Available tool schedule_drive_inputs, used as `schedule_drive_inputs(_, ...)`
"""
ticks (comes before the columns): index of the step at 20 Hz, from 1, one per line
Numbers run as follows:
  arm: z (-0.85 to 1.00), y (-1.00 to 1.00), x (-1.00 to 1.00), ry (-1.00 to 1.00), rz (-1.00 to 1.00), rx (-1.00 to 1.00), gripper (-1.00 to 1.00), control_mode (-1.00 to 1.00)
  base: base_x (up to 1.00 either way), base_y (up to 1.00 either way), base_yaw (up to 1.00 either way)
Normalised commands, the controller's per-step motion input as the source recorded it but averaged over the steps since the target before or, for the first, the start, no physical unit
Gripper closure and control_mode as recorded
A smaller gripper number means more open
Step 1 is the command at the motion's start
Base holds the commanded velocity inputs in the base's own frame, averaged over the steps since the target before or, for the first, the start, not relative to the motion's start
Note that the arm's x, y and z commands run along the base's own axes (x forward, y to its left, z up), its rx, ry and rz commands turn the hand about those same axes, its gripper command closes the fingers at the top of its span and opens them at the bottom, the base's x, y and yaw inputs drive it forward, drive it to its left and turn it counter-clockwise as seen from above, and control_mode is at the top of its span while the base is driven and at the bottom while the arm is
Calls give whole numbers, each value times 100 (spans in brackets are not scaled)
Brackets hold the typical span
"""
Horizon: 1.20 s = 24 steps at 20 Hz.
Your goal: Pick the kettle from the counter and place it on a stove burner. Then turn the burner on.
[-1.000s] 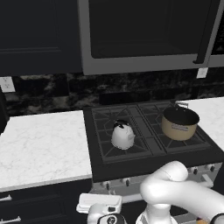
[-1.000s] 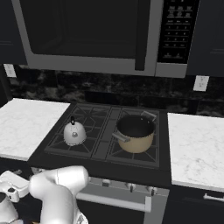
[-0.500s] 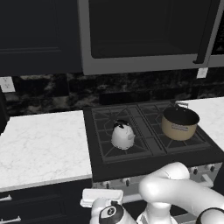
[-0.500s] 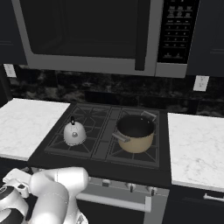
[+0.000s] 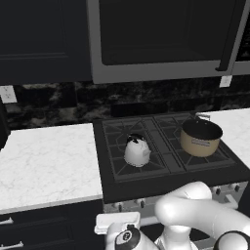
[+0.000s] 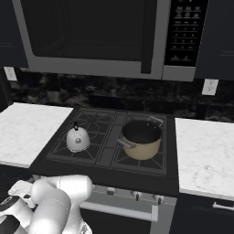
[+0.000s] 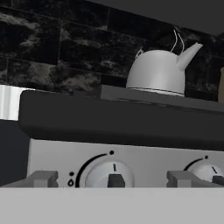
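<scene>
Kettle (image 5: 136,151) sits upright on the front-left burner (image 5: 138,163) of the cooktop, off the worktop (image 5: 46,161), well apart from the tan pot (image 5: 200,137) on the right-hand grate. Hand (image 7: 111,178) is low at the stove front, fingers (image 7: 42,178) spread apart and clamped on nothing, a knob (image 7: 114,174) centred between them. Second knob (image 7: 211,171) further right. Kettle spout points right in the hand view.

The kettle (image 5: 136,151) sits on the front left stove burner (image 5: 138,165); the pot (image 5: 200,137) stands right of it; the countertop (image 5: 46,163) lies left; knobs (image 7: 113,176) line the stove's front below.
</scene>
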Motion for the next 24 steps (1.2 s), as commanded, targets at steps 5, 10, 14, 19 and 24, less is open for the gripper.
schedule_drive_inputs(5,-19,-34,1,0,5,1,-100,-100,0,0,0)
schedule_drive_inputs(10,-6,0,18,0,0,4,-100,-100,0,0,0)
schedule_drive_inputs(14,-10,1,21,0,0,0,-100,-100,0,0,0)
schedule_drive_inputs(19,-41,4,1,0,0,0,-100,-100,0,0,0)
schedule_drive_inputs(24,-13,6,3,0,0,0,-100,-100,0,0,0)
